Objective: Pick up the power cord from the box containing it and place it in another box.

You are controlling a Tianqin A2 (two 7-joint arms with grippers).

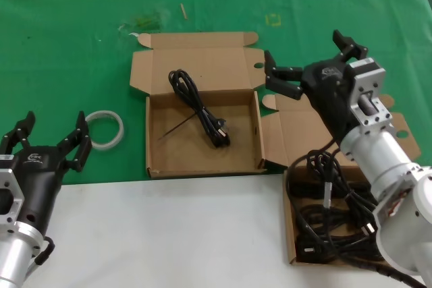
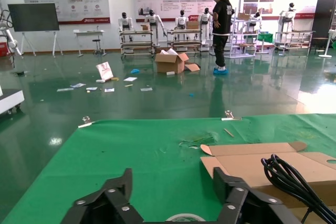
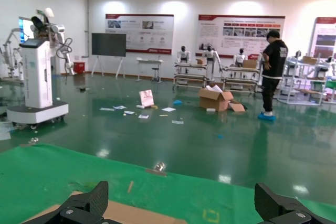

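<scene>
1. The power cord [image 1: 201, 109] lies as one long slim bundle slanting across the floor of the box containing it [image 1: 152, 166]. Its looped end is toward the flap lid and its plug toward the front wall, so it looks free to be taken around its middle
2. This box sits open in the middle of the green surface [image 1: 67, 52], lid folded flat away from the robot, which leaves the cord reachable from above
3. Another box [image 1: 304, 133] stands just to the robot's right of it, its tall flap lying open away from the robot. A tangle of other black cables [image 1: 331, 214] already fills its tray, so any added cord would land on top of those
4. The right claw [image 1: 312, 59] hovers over the far end of the right box's open flap, fingers spread wide and holding nothing. The cord is lower and off to the claw's left, well apart from it
5. The left claw [image 1: 52, 133] waits near the front left, also spread and empty, beside a white ring [image 1: 104, 129]
</scene>
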